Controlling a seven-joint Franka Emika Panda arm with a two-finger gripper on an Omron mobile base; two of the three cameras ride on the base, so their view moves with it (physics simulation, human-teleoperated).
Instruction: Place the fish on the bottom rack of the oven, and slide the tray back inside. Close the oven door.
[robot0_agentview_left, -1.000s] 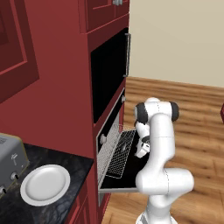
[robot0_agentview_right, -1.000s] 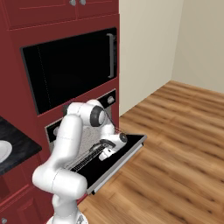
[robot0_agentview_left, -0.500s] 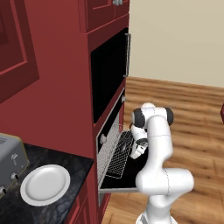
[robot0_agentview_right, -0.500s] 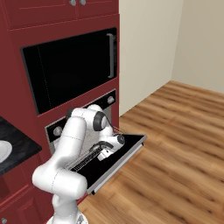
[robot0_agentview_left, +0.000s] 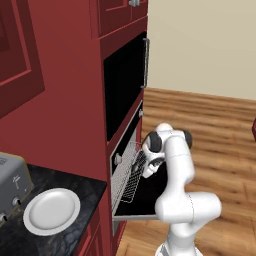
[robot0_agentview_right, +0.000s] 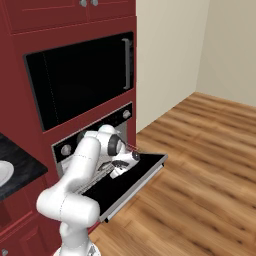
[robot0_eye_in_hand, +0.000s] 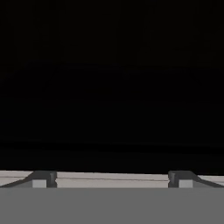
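Observation:
The oven sits low in the dark red cabinetry. Its oven door hangs fully open and lies flat, black inner face up. The bottom rack, a silver wire tray, sticks partway out over the door. My gripper is at the rack's outer edge, just above the door, and points into the cavity. In the hand view the gripper faces darkness, open, with its fingertips wide apart and nothing between them. The fish is hidden.
A round white plate lies on the dark counter left of the oven, beside a silver toaster. Above the oven is a black-fronted unit with a vertical bar handle. Open wood floor lies to the right.
The hand has moved in toward the oven cavity, and the rack's outer edge seems to have gone a little way in with it. The gripper stays open.

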